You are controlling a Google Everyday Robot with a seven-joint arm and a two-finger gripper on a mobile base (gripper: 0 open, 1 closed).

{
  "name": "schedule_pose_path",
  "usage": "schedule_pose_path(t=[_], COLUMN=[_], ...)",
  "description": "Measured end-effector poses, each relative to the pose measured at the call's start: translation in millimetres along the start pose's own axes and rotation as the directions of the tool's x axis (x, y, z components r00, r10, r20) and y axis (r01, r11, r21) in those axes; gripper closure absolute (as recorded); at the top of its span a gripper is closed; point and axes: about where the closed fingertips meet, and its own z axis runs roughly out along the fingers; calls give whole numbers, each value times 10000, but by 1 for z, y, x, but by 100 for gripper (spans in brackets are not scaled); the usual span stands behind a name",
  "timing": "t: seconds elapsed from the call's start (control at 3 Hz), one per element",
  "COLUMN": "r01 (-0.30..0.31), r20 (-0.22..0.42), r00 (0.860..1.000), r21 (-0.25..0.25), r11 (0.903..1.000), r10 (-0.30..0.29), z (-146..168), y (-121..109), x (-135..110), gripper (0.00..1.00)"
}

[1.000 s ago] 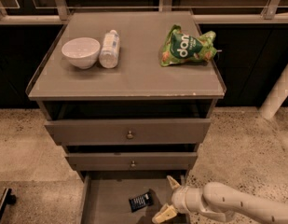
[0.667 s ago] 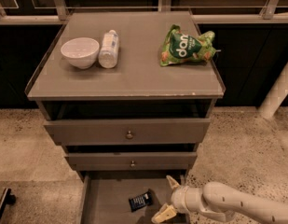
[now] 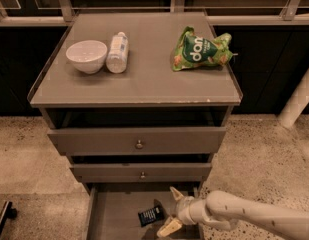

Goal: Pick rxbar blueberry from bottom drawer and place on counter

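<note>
Navy rxbar blueberry (image 3: pixel 150 215) lies flat on the bottom drawer (image 3: pixel 114 216) floor; gripper (image 3: pixel 172 211) hovers at its 3 o'clock, fingers (image 3: pixel 169 227) spread wide, gripping nothing.

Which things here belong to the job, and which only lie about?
Job: rxbar blueberry, lying in the open bottom drawer; counter; pincer, open, beside the bar.
Lying about: white bowl, plastic bottle, green chip bag, all on the counter.
</note>
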Motion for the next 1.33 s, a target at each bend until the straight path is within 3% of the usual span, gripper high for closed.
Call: schedule_pose_path(t=[0.33, 0.67, 1.33], r01=[709, 998, 1039], r20=[-434, -902, -905], r00=[9964, 9901, 9896], r21=[-388, -836, -882], r11=[9967, 9915, 9907], r10=[-726, -1072, -1119], z=[48, 80, 83], y=[-4, -11, -9], x=[14, 25, 23], gripper=[0, 0, 0])
